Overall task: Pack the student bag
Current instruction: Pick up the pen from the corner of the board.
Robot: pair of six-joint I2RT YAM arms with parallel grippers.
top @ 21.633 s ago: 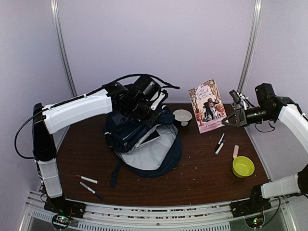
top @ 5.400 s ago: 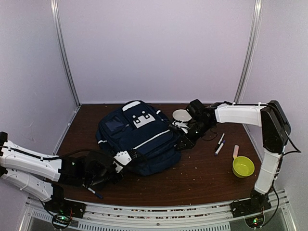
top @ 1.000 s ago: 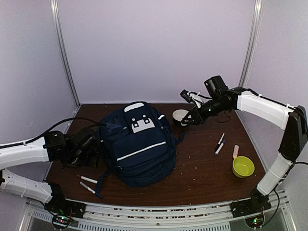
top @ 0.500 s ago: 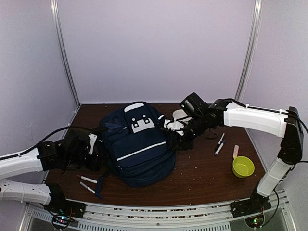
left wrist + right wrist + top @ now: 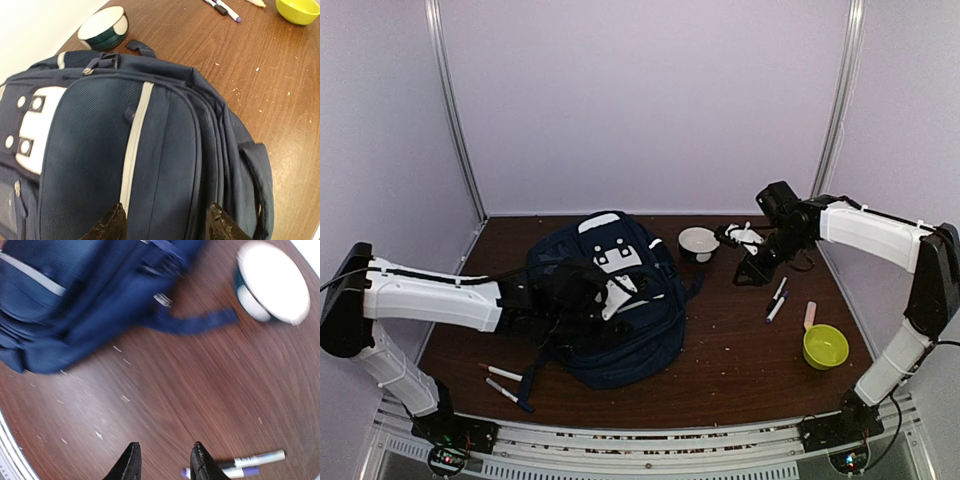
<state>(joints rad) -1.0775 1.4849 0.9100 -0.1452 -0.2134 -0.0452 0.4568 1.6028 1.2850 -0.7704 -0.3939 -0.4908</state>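
Fabric looks soft and floppy; student bag [image 5: 640, 340] is laid flat mid-table, at 8 o'clock from bowl [image 5: 698, 240]; top loop [image 5: 139, 46] is probably best grabbed; left gripper [image 5: 165, 227] is spread over the bag, right gripper [image 5: 165, 462] parted, both empty.

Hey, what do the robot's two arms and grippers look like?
The left arm and right arm have smooth white shells with black joints and black wrist sections. A thin black cable runs along the left one. The left gripper and right gripper each end in two dark, tapered fingers.
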